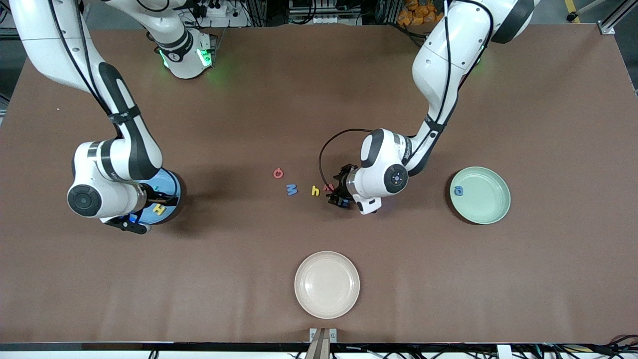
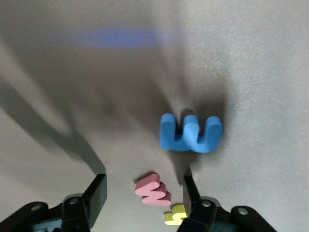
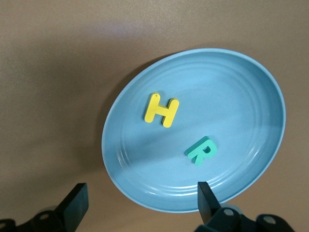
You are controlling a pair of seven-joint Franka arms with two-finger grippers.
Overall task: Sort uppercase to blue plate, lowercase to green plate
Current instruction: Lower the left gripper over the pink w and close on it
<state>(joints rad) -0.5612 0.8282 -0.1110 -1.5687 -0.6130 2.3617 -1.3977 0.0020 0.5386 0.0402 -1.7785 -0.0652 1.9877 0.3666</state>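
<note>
Left wrist view: the left gripper [image 2: 145, 200] hangs low over the table with its jaws parted and nothing between them; the small red w [image 2: 153, 191] lies flat on the table in the gap, untouched. Just beside the red w sits the small yellow h [image 2: 175, 215], and next along the row the blue M [image 2: 190, 133], with the red Q [image 1: 278, 173] after it. The green plate [image 1: 491, 212], toward the left arm's end of the table from the red w, holds a blue a [image 1: 458, 190].

These letters look like light, soft foam that would squash a little and not slip; pinching the red w across its thin outer strokes seems best, keeping clear of the yellow h.

The right gripper [image 3: 140, 203] hovers wide open and empty over the blue plate [image 3: 241, 77], where the yellow H [image 3: 161, 110] and teal R [image 3: 202, 151] lie.
</note>
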